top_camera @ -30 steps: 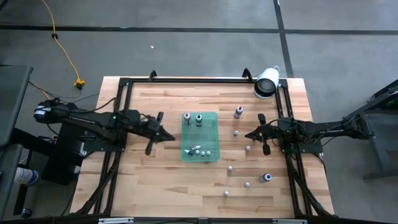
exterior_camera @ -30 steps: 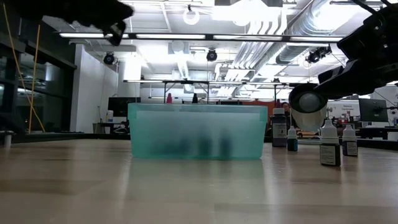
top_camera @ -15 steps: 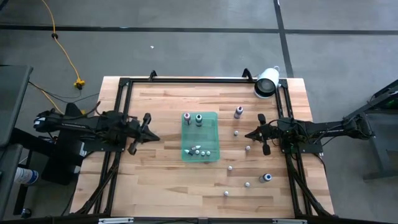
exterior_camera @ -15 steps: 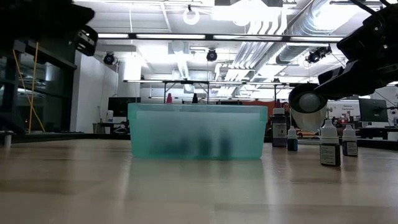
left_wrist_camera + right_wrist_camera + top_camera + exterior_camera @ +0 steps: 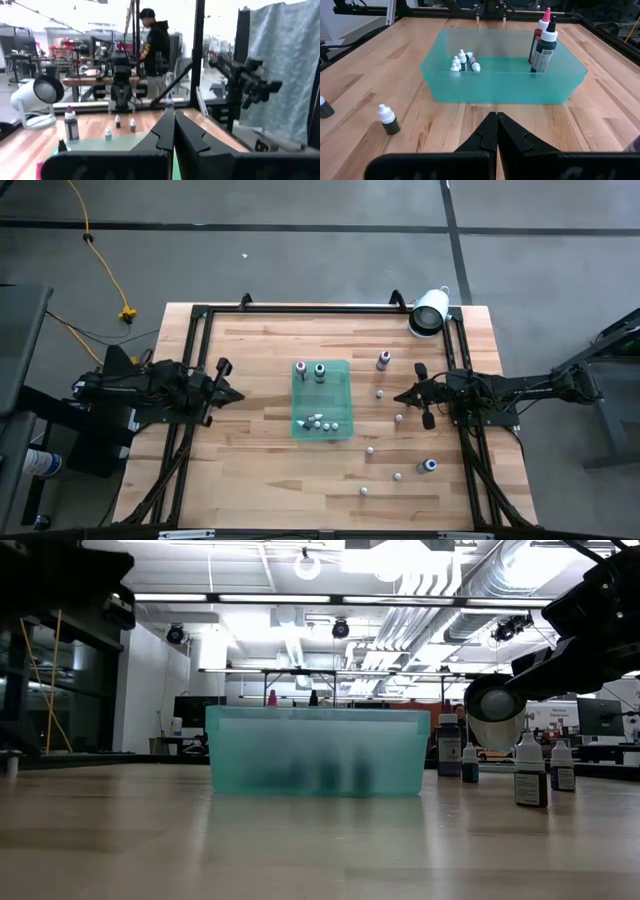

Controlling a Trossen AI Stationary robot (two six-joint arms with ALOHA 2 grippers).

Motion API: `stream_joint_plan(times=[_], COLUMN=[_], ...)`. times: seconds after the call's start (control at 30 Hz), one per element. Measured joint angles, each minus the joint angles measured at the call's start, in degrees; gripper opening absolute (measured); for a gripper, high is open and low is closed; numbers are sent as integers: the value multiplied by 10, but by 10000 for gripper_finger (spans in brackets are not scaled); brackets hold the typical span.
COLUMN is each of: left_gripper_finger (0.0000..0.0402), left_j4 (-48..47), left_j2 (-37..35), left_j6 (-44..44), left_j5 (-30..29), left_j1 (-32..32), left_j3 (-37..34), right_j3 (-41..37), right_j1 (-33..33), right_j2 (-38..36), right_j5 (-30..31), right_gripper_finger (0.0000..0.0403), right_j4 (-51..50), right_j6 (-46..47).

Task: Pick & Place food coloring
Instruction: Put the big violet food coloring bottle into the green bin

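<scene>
The food coloring bottles stand scattered on the table right of the green tray [image 5: 322, 412]: one with a pink top [image 5: 383, 360], one with a blue top [image 5: 430, 466], and small whitish ones [image 5: 399, 418] between them. Two taller bottles [image 5: 544, 41] stand upright in the tray's far end, and small ones [image 5: 464, 62] sit at its near end. My left gripper [image 5: 238, 394] is shut, at the table's left side, away from the tray. My right gripper [image 5: 398, 395] is shut and hovers among the loose bottles, its shut fingertips [image 5: 496, 118] pointing toward the tray.
A large white cylinder [image 5: 428, 313] lies at the table's far right corner. A black frame [image 5: 300, 308] runs around the table's edges. Bare wood lies between the left gripper and the tray. A person stands in the room beyond the table [image 5: 155, 47].
My left arm has drawn back from beside the tray toward the table's left edge, and in the low view it has slid out toward the picture's left. The right arm, the tray and the bottles have stayed where they were.
</scene>
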Motion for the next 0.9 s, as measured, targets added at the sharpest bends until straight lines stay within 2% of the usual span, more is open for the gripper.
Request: stream_joint_plan(times=[0.23,0.37,0.53,0.9], left_gripper_finger=[0,0,0,0], left_j4=[62,88,86,1], left_j2=[1,0,0,0], left_j6=[-2,5,39,44], left_j5=[8,-23,-72,-75], left_j1=[0,0,0,0], left_j3=[-25,-29,-30,-31], right_j3=[0,0,0,0], right_j1=[0,0,0,0], right_j2=[0,0,0,0], right_j5=[0,0,0,0], right_gripper_finger=[0,0,0,0], right_j4=[0,0,0,0], right_j6=[0,0,0,0])
